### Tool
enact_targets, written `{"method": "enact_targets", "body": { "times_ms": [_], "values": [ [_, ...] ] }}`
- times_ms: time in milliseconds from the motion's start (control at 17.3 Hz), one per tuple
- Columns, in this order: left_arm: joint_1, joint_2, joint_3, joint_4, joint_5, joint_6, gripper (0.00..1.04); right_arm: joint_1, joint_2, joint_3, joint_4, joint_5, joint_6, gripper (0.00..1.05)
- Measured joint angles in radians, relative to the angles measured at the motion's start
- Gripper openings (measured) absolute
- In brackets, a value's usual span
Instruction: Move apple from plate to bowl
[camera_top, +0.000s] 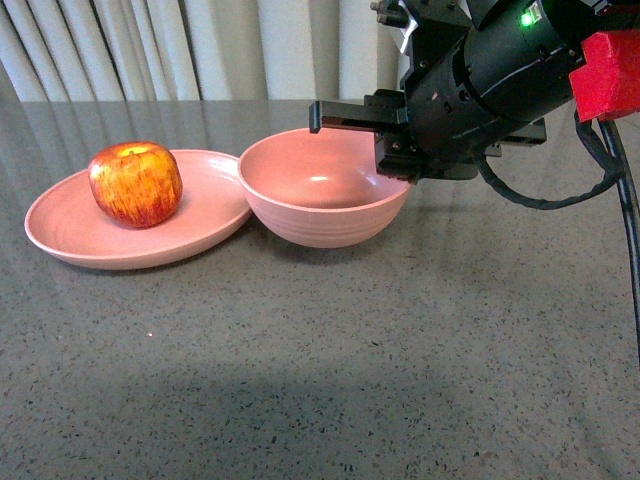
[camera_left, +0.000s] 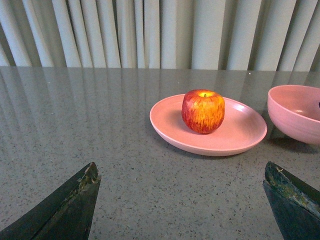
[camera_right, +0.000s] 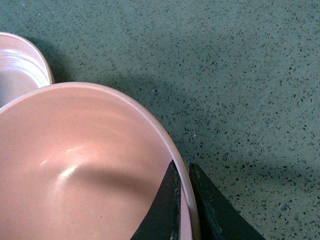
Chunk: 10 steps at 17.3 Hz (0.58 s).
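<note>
The red, yellow-streaked apple (camera_top: 135, 183) sits upright on the shallow pink plate (camera_top: 60, 235) at the left. The deep pink bowl (camera_top: 320, 205) stands just right of the plate, its side close to the plate's rim. My right gripper (camera_top: 395, 150) is shut on the bowl's right rim, one finger inside and one outside, as the right wrist view (camera_right: 183, 192) shows on the bowl (camera_right: 75, 160). My left gripper (camera_left: 182, 185) is open and empty, low over the table, facing the apple (camera_left: 203, 111) on the plate (camera_left: 235, 137). The bowl (camera_left: 295, 115) is at that view's edge.
The grey speckled tabletop (camera_top: 400, 360) stretches in front of the dishes. Pale curtains (camera_top: 200, 45) hang behind the table. The right arm's black cable (camera_top: 625, 200) hangs at the far right. The plate's rim (camera_right: 30, 60) shows beside the bowl in the right wrist view.
</note>
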Motion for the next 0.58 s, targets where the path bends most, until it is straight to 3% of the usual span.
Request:
{"method": "enact_targets", "body": {
  "times_ms": [577],
  "values": [
    [0.0, 0.0, 0.0, 0.0, 0.0, 0.0, 0.98, -0.022, 0.028, 0.002, -0.008, -0.021, 0.008, 0.04]
  ]
}}
